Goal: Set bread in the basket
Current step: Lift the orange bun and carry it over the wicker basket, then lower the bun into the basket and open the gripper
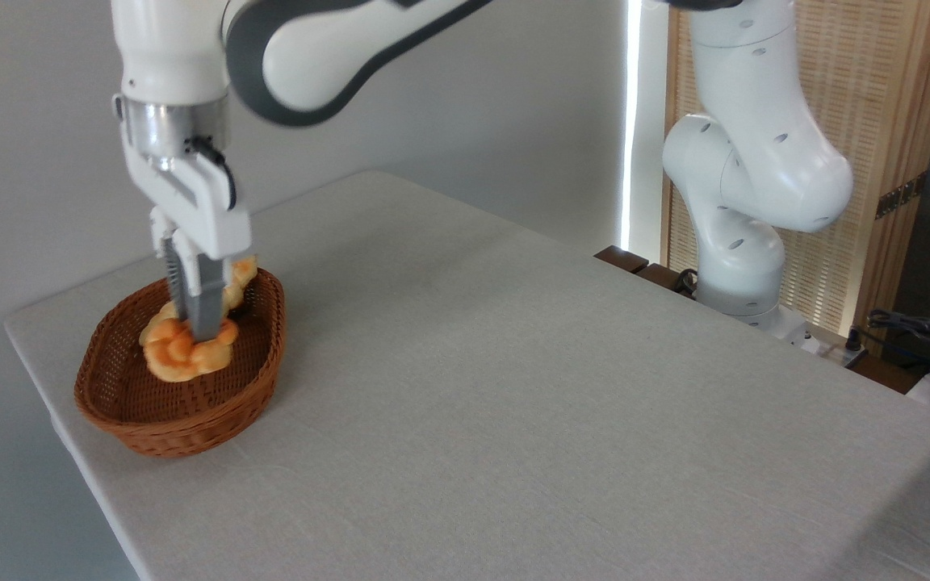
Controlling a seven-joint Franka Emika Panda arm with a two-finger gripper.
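Orange bread (182,351) just above wicker basket (190,424), pincer (197,332) clamped on its top.

The grey-clothed table (513,387) bears only the wicker basket (190,420).

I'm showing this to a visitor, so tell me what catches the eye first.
The gripper reaching straight down above the brown wicker basket near the table's left corner stands out, its fingers on the orange knotted bun. A paler braided loaf lies behind it in the basket. The arm's white base rises at the right.
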